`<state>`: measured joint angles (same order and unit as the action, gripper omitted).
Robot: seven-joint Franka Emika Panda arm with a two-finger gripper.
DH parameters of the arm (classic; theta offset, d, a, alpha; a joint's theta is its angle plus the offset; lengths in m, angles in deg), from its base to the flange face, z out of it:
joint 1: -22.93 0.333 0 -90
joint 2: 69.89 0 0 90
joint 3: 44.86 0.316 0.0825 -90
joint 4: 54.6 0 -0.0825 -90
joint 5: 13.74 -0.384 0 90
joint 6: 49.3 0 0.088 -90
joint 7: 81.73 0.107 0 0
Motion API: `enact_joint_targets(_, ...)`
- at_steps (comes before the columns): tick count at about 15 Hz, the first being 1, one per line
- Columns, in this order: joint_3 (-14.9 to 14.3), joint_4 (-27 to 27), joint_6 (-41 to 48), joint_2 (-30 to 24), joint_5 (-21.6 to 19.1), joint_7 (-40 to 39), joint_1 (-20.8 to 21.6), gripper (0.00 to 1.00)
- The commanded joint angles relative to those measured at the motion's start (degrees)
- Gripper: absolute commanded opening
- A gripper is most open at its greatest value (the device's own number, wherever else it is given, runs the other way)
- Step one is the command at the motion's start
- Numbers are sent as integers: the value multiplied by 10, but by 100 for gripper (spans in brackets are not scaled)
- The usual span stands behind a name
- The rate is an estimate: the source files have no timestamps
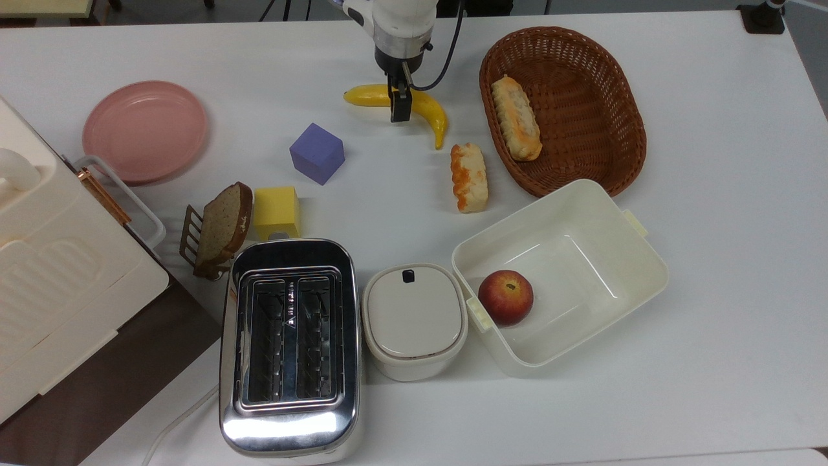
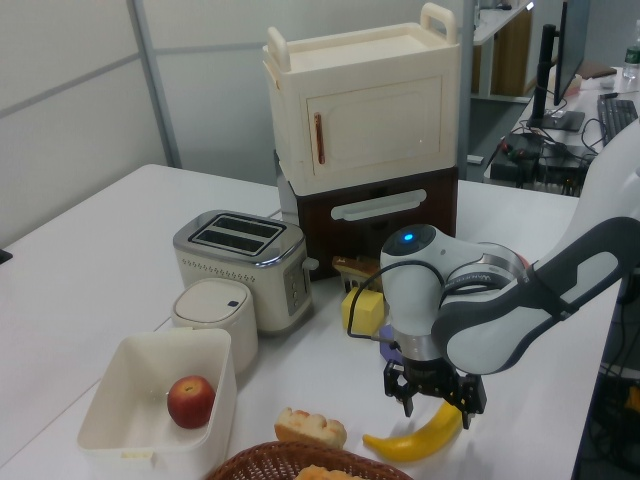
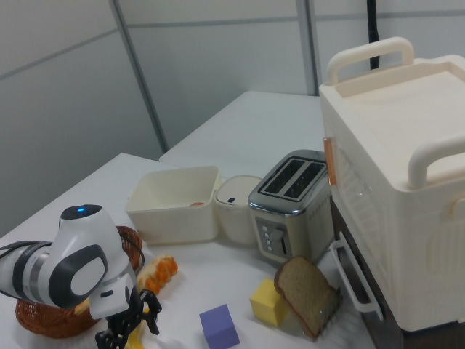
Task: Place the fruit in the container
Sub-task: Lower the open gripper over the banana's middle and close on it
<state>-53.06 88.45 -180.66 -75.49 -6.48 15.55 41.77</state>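
Note:
The yellow banana [image 1: 431, 111] lies on the white table near its far edge in the top view, curved, tip pointing toward the bread roll. My gripper [image 1: 400, 107] is down over its middle, open, one finger on each side of the banana [image 2: 415, 441] in the left view, where the gripper [image 2: 436, 400] stands just above the table. The cream-white tub [image 1: 569, 268] sits at the top view's lower right with a red apple [image 1: 506, 296] inside. The tub [image 2: 140, 388] is well apart from the gripper.
A wicker basket [image 1: 582, 162] holding a bread roll stands at the top view's upper right. Another roll [image 1: 469, 177] lies on the table. A purple cube [image 1: 317, 153], yellow cube [image 1: 276, 210], toaster [image 1: 288, 343], lidded pot [image 1: 414, 320] and pink plate [image 1: 145, 129] fill the top view's left half.

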Motion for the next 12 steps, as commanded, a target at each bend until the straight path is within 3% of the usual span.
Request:
enact_joint_targets(1, -7, 9, -19, -3, 17, 14, 9, 92)
enact_joint_targets(3, -7, 9, -20, -2, 27, 14, 9, 79)
enact_joint_targets(4, -7, 9, -20, -3, 34, 13, 11, 57)
enact_joint_targets(6, -7, 8, -28, -2, 52, 9, 16, 46)
enact_joint_targets(9, -6, 8, -31, 0, 59, -33, 20, 2)
enact_joint_targets(12, -6, 7, -31, -1, 59, -58, 20, 0)
